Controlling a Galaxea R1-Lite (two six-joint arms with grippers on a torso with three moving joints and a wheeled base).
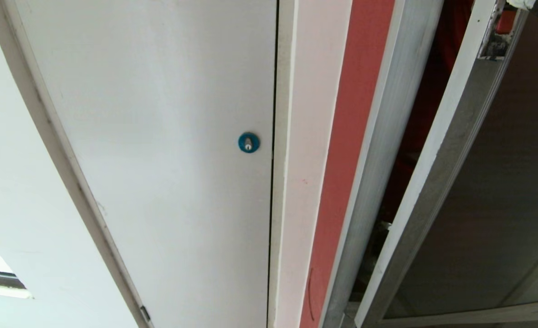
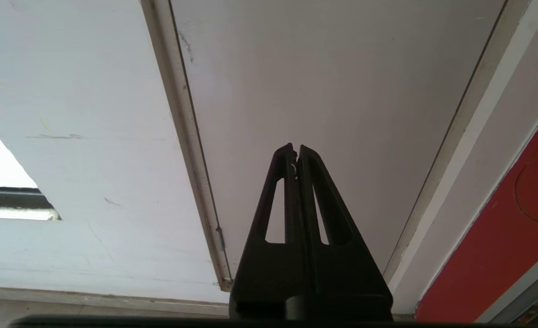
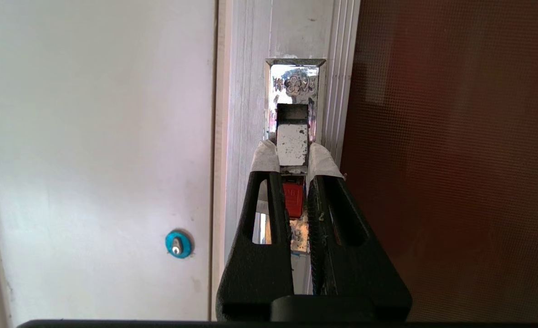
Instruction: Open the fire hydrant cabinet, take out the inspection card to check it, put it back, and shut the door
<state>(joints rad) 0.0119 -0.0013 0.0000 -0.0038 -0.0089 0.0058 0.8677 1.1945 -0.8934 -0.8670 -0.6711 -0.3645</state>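
The fire hydrant cabinet's silver frame [image 1: 382,150] runs up the right side of the head view, and a dark red strip of its inside [image 1: 417,132] shows in a gap. The door [image 1: 501,205], dark glass in a silver frame, stands slightly ajar. In the right wrist view my right gripper [image 3: 292,157] has its white-taped fingertips shut on the silver latch lever [image 3: 292,139] of the door [image 3: 455,159], with the latch's red part [image 3: 293,200] between the fingers lower down. My left gripper [image 2: 295,150] is shut and empty, parked facing a white panel. The inspection card is out of view.
A plain white door [image 1: 159,136] with a blue round lock [image 1: 249,142] stands left of the cabinet, with a red wall strip [image 1: 355,136] between them. The blue lock [image 3: 178,244] also shows in the right wrist view. White wall lies further left.
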